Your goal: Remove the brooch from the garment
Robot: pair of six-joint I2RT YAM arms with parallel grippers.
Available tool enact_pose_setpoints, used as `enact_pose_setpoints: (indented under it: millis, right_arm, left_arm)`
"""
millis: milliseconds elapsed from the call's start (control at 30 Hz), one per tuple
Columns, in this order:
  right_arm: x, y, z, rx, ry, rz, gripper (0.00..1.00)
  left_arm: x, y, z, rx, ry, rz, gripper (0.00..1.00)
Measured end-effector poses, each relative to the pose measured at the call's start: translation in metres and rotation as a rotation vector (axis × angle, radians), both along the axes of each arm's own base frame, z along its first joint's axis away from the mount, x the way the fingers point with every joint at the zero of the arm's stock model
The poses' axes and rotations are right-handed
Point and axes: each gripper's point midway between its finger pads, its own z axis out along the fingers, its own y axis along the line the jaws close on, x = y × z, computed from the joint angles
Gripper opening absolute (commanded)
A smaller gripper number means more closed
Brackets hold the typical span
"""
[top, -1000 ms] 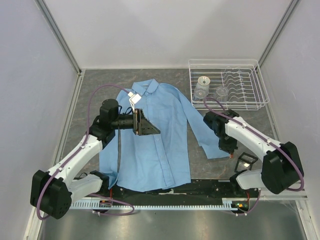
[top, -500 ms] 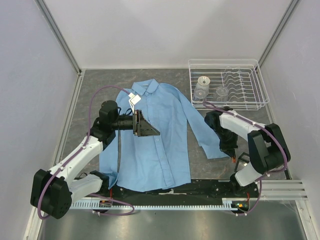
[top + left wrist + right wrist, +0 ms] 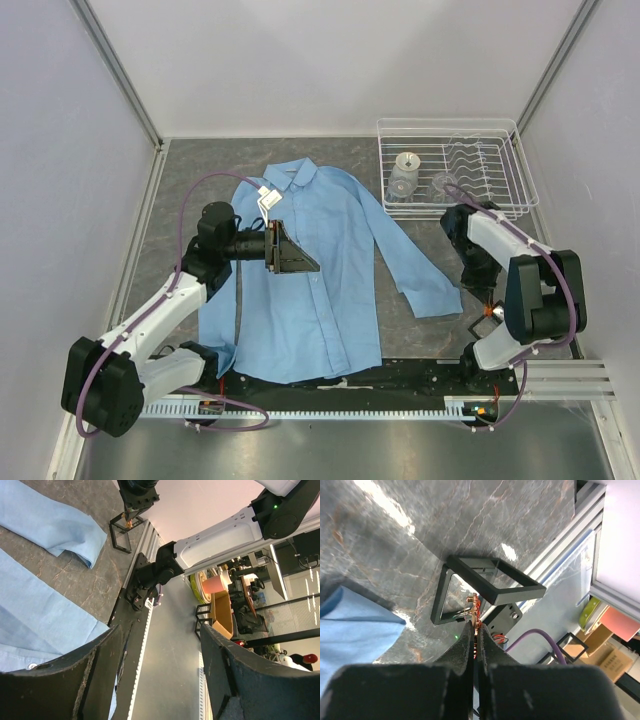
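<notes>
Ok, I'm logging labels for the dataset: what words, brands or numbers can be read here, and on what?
No text can be read in any view.
White tags by the collar of the shirt: too small to read.
Cardboard boxes at the right wrist view's edge: blurred, no legible print.

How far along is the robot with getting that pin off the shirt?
Mostly done: the brooch is off the shirt, pinched in the shut right gripper. It hangs over a small black frame. Remaining: setting it down. The left gripper is open above the shirt.
</notes>
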Motion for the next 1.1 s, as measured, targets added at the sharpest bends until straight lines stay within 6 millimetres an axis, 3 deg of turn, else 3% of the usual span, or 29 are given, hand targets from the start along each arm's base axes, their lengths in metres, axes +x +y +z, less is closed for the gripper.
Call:
enact_pose_setpoints:
  millis: [167, 500, 633, 800, 1100]
  right_arm:
    - [0.015, -0.005, 0.007, -0.031, -0.044, 0.010, 0.00]
    - [0.013, -0.006, 0.005, -0.033, -0.014, 0.018, 0.00]
    - [0.009, 0.001, 0.001, 0.007, 0.000, 0.037, 0.00]
    - [-0.013, 0.008, -0.005, 0.022, 0.054, 0.056, 0.00]
    - [-0.013, -0.002, -0.012, -0.082, 0.076, 0.014, 0.00]
  left_arm:
    - [-0.001, 0.000, 0.002, -0.009, -0.003, -0.008, 0.69]
    - [-0.001, 0.001, 0.003, -0.019, 0.001, -0.011, 0.69]
    - [-0.003, 0.001, 0.003, -0.026, 0.005, -0.015, 0.70]
    - [-0.002, 0.002, 0.004, -0.034, 0.006, -0.016, 0.69]
    - [-0.003, 0.003, 0.004, -0.038, 0.009, -0.021, 0.69]
